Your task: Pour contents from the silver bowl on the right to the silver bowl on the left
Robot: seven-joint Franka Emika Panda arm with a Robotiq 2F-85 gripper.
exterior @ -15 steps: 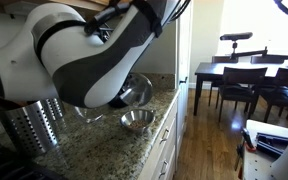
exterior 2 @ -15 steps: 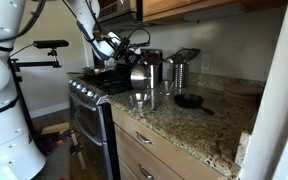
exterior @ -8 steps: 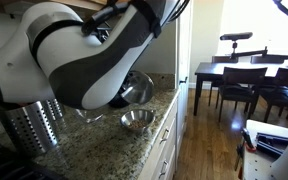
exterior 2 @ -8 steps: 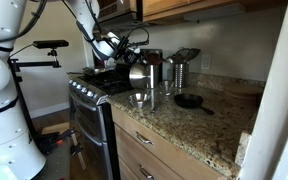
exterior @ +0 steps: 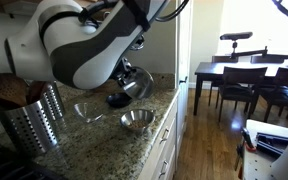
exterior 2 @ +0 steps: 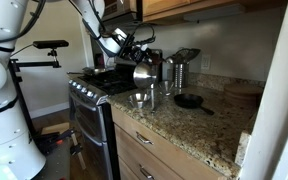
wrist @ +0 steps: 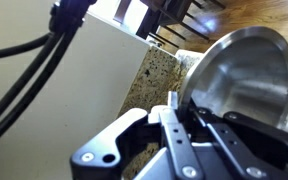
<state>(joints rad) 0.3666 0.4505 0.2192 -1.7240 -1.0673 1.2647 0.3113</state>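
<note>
My gripper (wrist: 174, 102) is shut on the rim of a silver bowl (wrist: 246, 68). It holds the bowl tilted steeply on its side above the granite counter, as both exterior views show (exterior: 136, 86) (exterior 2: 144, 74). A second silver bowl (exterior: 137, 119) (exterior 2: 141, 99) sits upright on the counter just below the held one. A clear glass bowl (exterior: 89, 110) sits beside it, nearer the wall. I can see brown contents in the upright silver bowl.
A metal utensil holder (exterior: 34, 125) with wooden spoons stands on the counter. A black pan (exterior 2: 187, 101) and metal canisters (exterior 2: 179, 70) are further along it. A stove (exterior 2: 89, 85) adjoins the counter edge, and a dining table with chairs (exterior: 239, 75) stands beyond.
The arm has risen and swung, lifting the held bowl a little higher and tilting it more. The bowls on the counter have not moved.
</note>
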